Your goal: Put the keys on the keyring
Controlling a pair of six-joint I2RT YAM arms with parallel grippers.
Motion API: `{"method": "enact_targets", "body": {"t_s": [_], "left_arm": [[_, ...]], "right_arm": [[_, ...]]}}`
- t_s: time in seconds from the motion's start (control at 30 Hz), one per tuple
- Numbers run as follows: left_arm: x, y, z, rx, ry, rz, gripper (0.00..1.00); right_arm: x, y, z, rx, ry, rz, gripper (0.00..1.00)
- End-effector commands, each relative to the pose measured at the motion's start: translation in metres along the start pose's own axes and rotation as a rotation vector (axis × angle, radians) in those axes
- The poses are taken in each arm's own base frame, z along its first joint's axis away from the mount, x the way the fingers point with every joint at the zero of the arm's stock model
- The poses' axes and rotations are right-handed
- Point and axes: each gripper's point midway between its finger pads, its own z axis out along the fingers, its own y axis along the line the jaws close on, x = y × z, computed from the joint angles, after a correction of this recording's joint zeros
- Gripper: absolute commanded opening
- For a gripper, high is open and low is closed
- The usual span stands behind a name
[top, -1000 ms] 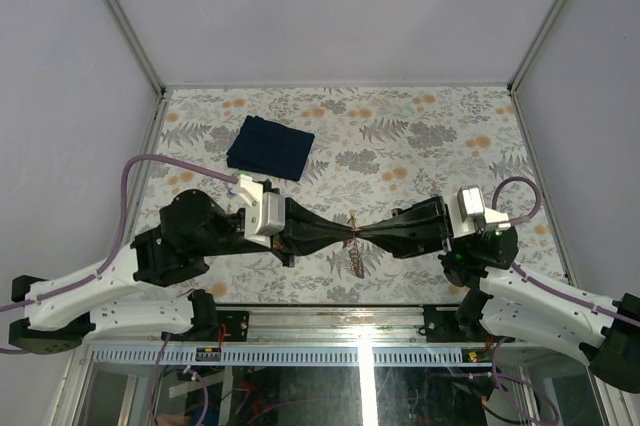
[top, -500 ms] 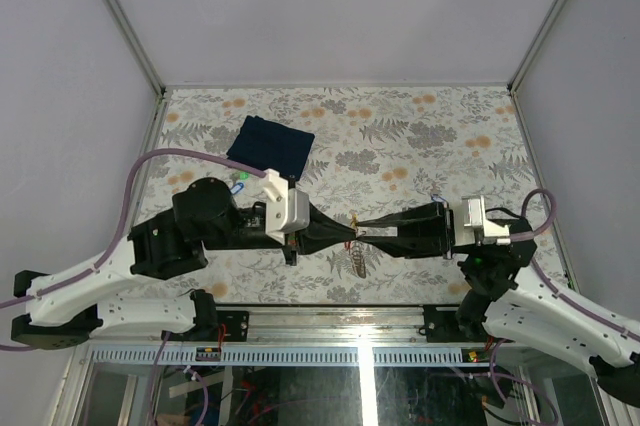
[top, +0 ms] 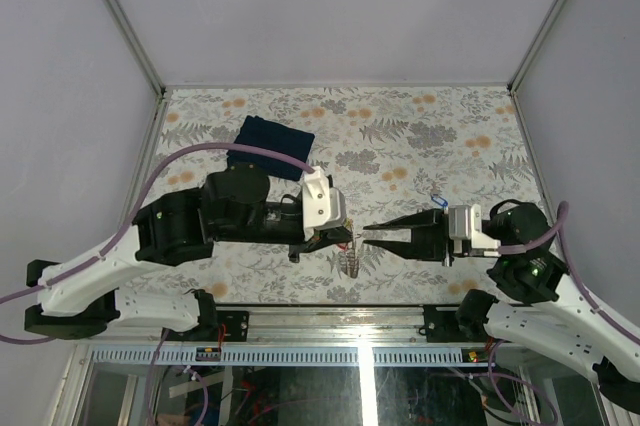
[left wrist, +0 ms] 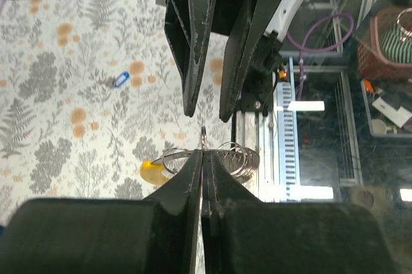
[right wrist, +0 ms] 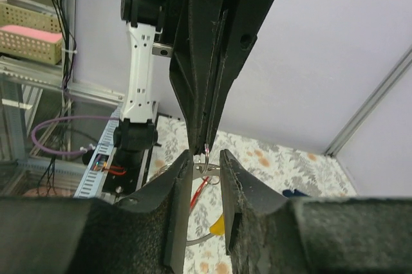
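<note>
Left gripper [left wrist: 203,153] clamped shut on the keyring [left wrist: 241,158], yellow-tagged key [left wrist: 151,172] seen just below its fingertips, right gripper [right wrist: 206,158] held partly open opposite, nothing gripped.

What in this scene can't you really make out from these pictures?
- Top view: the thin grey metal keyring and whatever hangs on it are too small to tell apart.
- Left wrist view: the shut left gripper hides where it pinches the ring.
- Right wrist view: the open right gripper covers most of the yellow key tag.
</note>
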Motion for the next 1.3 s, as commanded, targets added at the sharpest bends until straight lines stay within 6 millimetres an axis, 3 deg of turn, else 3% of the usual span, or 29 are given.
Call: {"method": "enact_targets", "body": {"t_s": [0.0,0.23,0.87,1.17,1.2,1.27], "left_arm": [[0.005,0.003,-0.006,-0.012,0.05,0.023,0.0],[0.002,0.003,-0.007,-0.009,0.047,0.045,0.0],[0.001,0.001,-0.007,0.008,0.043,0.065,0.0],[-0.002,0.0,-0.008,0.014,0.032,0.071,0.0],[-0.003,0.0,-0.009,0.014,0.026,0.071,0.01],[-0.007,-0.002,-0.011,0.016,-0.001,0.064,0.13]], "right_arm": [[0.001,0.004,0.002,-0.037,0.041,0.014,0.29],[0.014,0.008,0.007,-0.068,0.064,0.052,0.3],[0.021,0.009,0.015,-0.095,0.06,0.083,0.24],[0.022,0.007,0.016,-0.095,0.057,0.068,0.0],[0.02,0.006,0.016,-0.087,0.053,0.055,0.0],[0.015,0.001,0.015,-0.061,0.026,0.015,0.0]]}}
